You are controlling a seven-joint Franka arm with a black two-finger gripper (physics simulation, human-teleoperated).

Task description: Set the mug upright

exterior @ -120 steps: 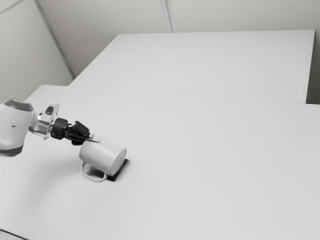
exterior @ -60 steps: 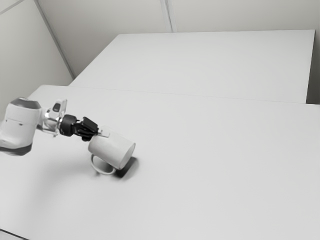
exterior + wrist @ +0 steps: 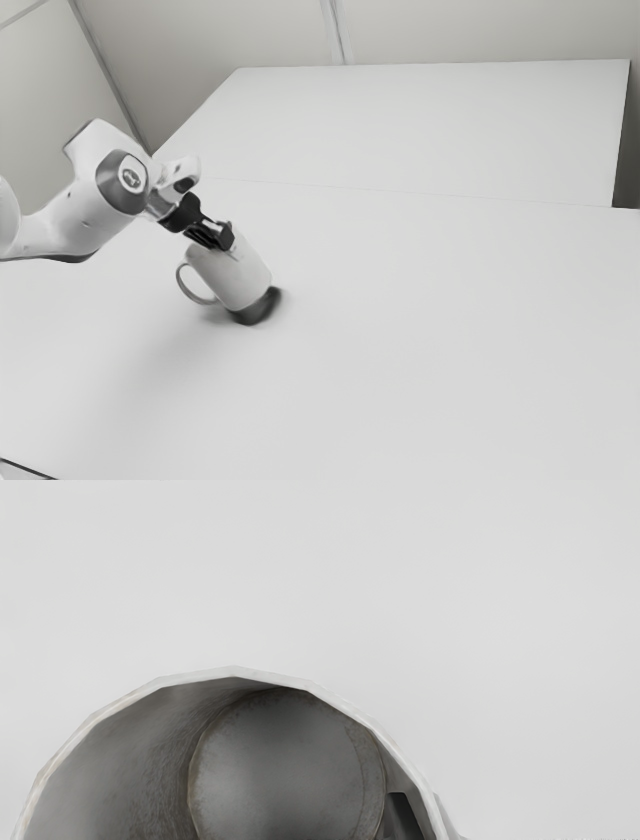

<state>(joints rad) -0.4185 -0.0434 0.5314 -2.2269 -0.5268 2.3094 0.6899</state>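
From the left edge of the exterior view, a white arm (image 3: 85, 215), angled down toward a spot left of centre. Next along, near mid-height, the mug's handle (image 3: 182, 284), on the left flank of the tilted mug (image 3: 232, 272). Neither lying flat nor standing: mouth toward the upper left, base toward the lower right. Judging by that slant, in the middle of being righted. Called for next: more turning, enough to bring the base level and square over the table (image 3: 430, 330), then a gentle lowering and, only once steady, a release. Best not to let go at this lean, for fear of a topple back onto the side.

At the mug's mouth, the black gripper (image 3: 230, 245), closed down to about the thickness of the wall and clamped on it near the rim (image 3: 232, 671). In the wrist view, at the lower right, a dark finger (image 3: 402, 815) inside the mug, against the inner wall. Just below and right of the body, a dark shadow (image 3: 257, 305); perhaps touching down at one edge of the base, perhaps slightly clear, hard to tell from here.
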